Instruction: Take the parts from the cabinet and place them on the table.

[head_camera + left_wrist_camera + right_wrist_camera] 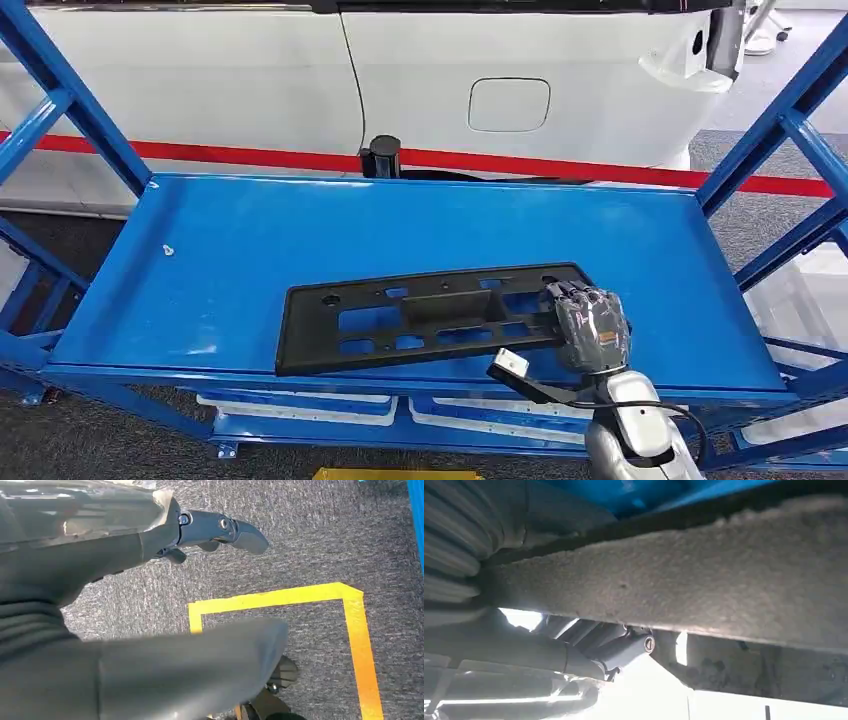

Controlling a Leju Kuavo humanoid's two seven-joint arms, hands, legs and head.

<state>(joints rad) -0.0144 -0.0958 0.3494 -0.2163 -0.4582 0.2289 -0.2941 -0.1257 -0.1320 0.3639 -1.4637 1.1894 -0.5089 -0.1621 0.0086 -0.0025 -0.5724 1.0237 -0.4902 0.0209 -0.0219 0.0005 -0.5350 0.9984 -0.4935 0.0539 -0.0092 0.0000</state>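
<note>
Right hand (pixel 592 325): set at the right end of the black plastic bracket plate (pixel 425 315), fingers curled over its edge; the right wrist view puts the plate's rough grey underside directly against the fingers (pixel 624 647), so the hand is judged to be grasping the plate at that end. Left hand (pixel 150 605): hanging low over grey carpet (pixel 300 530) marked with a yellow tape corner (pixel 350 600); thumb and fingers spread, nothing between them, released. Task part: one long, flat, perforated black plate, lying on the blue shelf (pixel 250 240) of the blue steel cabinet rack (pixel 60 110), near the front edge, slightly askew, its left end well away from the hand. Other items: a small pale speck of debris (pixel 168 250) on the shelf toward its left side; a black cylindrical post (pixel 384 155) behind the shelf; a white car body panel with a fuel-flap outline (pixel 509 104) beyond; a red barrier belt (pixel 250 155). Risks, as judged: the plate is held at one end only, so on lifting the free end may droop, twist in the fingers and slip out; the long left end may drag on the shelf or strike the rack's diagonal braces while being drawn out; a shallow edge grip on thin plastic may fail under that leverage. Markings: no brand, label or legible writing on plate, rack or panel.
</note>
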